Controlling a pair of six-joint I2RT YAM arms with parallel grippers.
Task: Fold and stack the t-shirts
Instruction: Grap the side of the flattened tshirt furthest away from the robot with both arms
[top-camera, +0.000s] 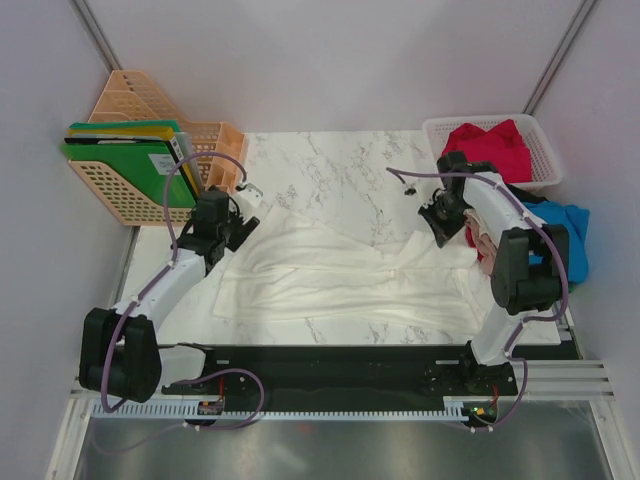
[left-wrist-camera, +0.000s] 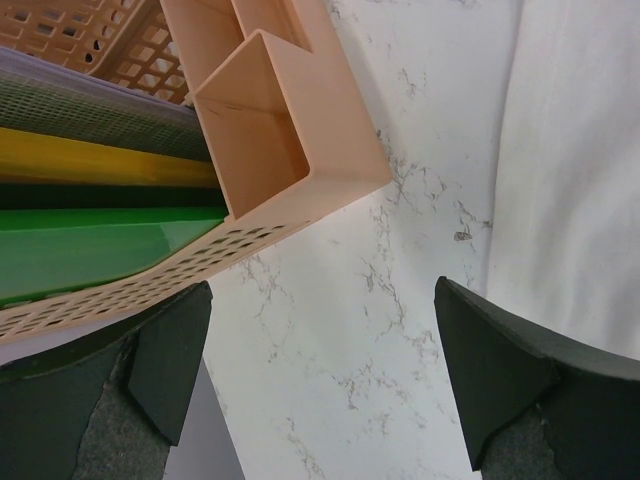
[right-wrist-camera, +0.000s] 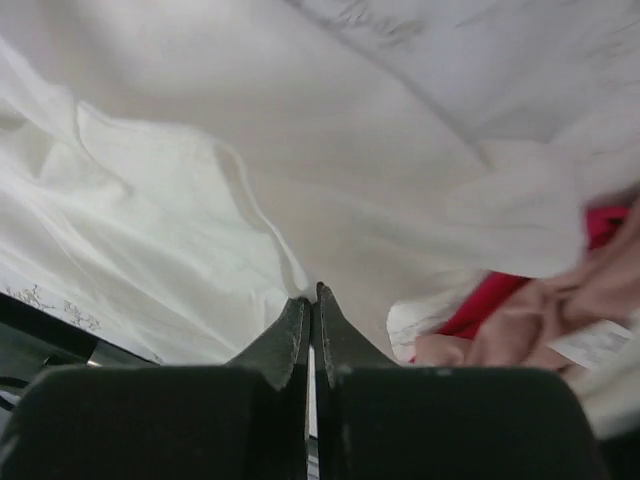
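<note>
Fingers (right-wrist-camera: 290, 335) of the right gripper (right-wrist-camera: 312, 292) are pressed tip to tip against the large white cloth t-shirt (top-camera: 330, 275), rumpled across the smooth grey-veined marble table (top-camera: 330, 165); whether they pinch a fold cannot be told. The left gripper (left-wrist-camera: 320, 370) gapes wide above bare tabletop beside a peach perforated plastic rack (left-wrist-camera: 290, 150), between plain pale walls (top-camera: 300, 60).

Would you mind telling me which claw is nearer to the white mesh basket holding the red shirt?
Right. The right claw is just in front of the white mesh basket; the left claw is across the table, beside the orange rack.
</note>
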